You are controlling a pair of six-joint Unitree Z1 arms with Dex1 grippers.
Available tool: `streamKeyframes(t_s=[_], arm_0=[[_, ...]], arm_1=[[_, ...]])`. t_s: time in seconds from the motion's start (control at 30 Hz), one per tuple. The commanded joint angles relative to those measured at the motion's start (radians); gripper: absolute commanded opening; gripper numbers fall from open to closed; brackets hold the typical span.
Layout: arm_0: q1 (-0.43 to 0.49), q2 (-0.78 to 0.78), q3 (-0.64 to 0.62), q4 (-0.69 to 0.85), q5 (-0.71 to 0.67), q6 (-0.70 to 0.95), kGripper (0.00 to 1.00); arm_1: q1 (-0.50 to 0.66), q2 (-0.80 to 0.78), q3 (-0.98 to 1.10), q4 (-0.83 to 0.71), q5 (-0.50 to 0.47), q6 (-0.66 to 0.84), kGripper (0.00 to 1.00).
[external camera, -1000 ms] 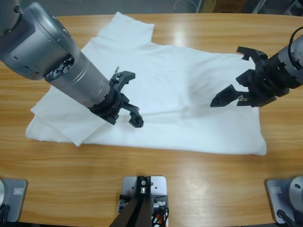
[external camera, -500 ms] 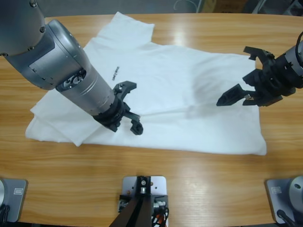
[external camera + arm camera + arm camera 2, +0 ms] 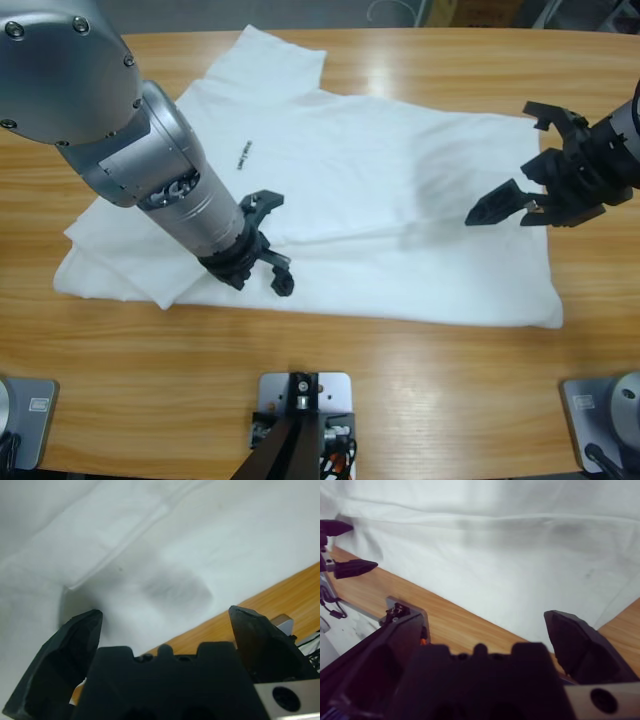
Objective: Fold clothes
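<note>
Across the wooden table the white T-shirt lies spread flat, its long axis running side to side in the high view: collar and a sleeve toward the left end, the hem at the right end, and the small dark chest mark left of middle. Part of the left end looks doubled over itself, with a layered edge showing near the front border. Left gripper, identified by the shirt's front border and bare wood beyond it in the left wrist view, hangs over the near-left part of the cloth, jaws spread with nothing between them; the folded seam lies just ahead of it. Right gripper sits over the right end of the shirt near the hem, jaws likewise parted and empty, cloth below and ahead of it in its wrist view. Neither gripper visibly touches the fabric; exact clearance cannot be read. Judgement: each arm is nearest its own end of the garment, so a fold across the long axis would call for both to close on the near edge, left at the collar end, right at the hem end. Risk: pinching only the top layer where the cloth is doubled.
</note>
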Motion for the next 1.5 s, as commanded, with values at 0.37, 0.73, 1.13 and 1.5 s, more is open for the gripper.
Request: streamKeyframes(t_s=[0.37, 0.73, 1.13, 1.5], arm_0=[[0.040, 0.059, -0.019, 0.006, 0.083, -0.009, 0.977], [0.051, 0.082, -0.079, 0.005, 0.105, -0.009, 0.973], [0.096, 0.115, -0.108, 0.006, 0.107, 0.003, 0.973], [0.115, 0.148, -0.174, 0.005, 0.135, 0.029, 0.973]], arm_1=[[-0.033, -0.033, 0.038, 0.022, -0.012, -0.036, 1.000], [-0.039, -0.037, 0.046, 0.024, -0.010, -0.040, 1.000], [-0.055, -0.046, 0.044, 0.032, -0.006, -0.047, 1.000], [-0.056, -0.050, 0.027, 0.053, -0.005, -0.052, 1.000]])
